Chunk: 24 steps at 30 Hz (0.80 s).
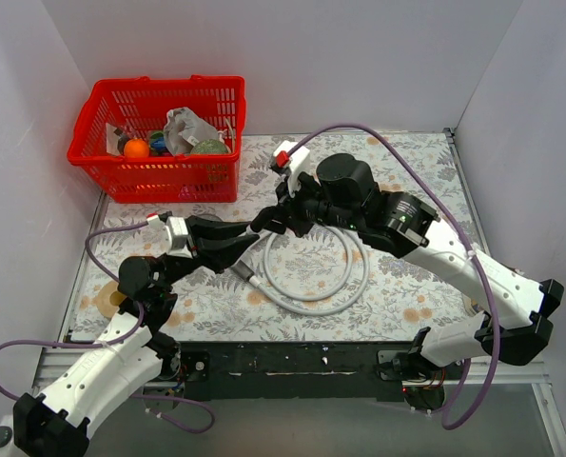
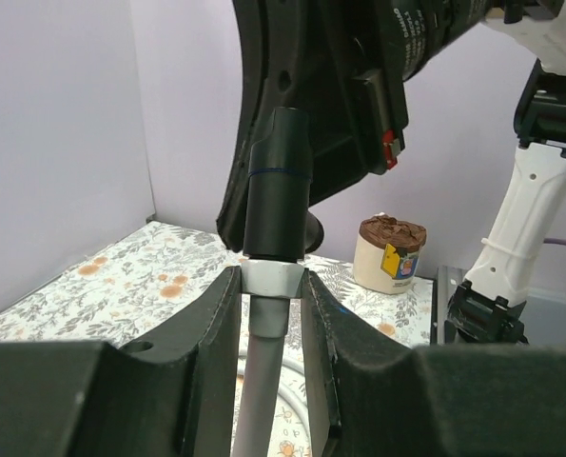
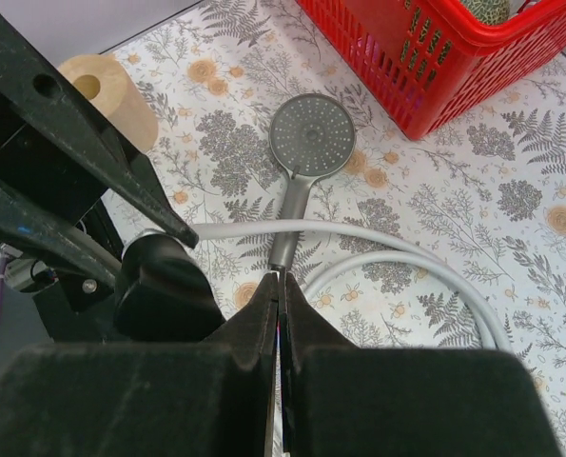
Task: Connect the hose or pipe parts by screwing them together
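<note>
My left gripper point(image 2: 268, 274) is shut on the metal end nut point(image 2: 266, 284) of the whitish-grey hose point(image 2: 256, 390), held above the table. A dark round stub point(image 2: 277, 186) stands just beyond the nut, against the right arm's black body; I cannot tell what it belongs to. The hose's coil point(image 1: 313, 303) lies mid-table, with its other end point(image 1: 247, 276) joined to the shower head's handle. The grey shower head point(image 3: 312, 133) lies face up on the table, and the hose crosses its handle point(image 3: 295, 195). My right gripper point(image 3: 281, 278) is shut with nothing between its fingers, its tips in the air near the held nut.
A red basket point(image 1: 159, 143) with several small items stands at the back left. A cardboard roll point(image 3: 97, 90) sits near the left arm. A brown-lidded jar point(image 2: 389, 252) stands by the right arm. Purple cables loop around both arms. White walls enclose three sides.
</note>
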Each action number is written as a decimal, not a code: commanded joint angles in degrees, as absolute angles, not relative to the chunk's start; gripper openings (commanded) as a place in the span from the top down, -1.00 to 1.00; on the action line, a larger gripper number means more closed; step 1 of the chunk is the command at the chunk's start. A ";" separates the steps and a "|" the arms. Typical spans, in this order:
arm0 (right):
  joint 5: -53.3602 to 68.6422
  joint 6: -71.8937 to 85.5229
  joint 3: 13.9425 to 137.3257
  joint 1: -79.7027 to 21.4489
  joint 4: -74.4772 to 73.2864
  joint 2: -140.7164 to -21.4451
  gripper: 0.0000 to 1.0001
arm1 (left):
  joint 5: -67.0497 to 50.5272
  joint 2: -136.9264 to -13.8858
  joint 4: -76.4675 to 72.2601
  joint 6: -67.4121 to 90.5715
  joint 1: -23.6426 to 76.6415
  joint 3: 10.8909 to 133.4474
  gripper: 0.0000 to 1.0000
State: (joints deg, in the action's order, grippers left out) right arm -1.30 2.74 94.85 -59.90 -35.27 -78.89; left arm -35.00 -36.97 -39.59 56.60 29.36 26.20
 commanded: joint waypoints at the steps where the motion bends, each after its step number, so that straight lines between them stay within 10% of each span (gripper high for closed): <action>1: 1.65 4.92 92.11 -60.12 -30.06 -75.68 0.97 | -30.32 -36.47 -44.03 56.51 28.92 29.18 1.00; 24: 12.83 8.26 92.99 -61.43 -23.65 -75.67 0.97 | -29.35 -38.41 -43.59 53.61 28.74 29.53 1.00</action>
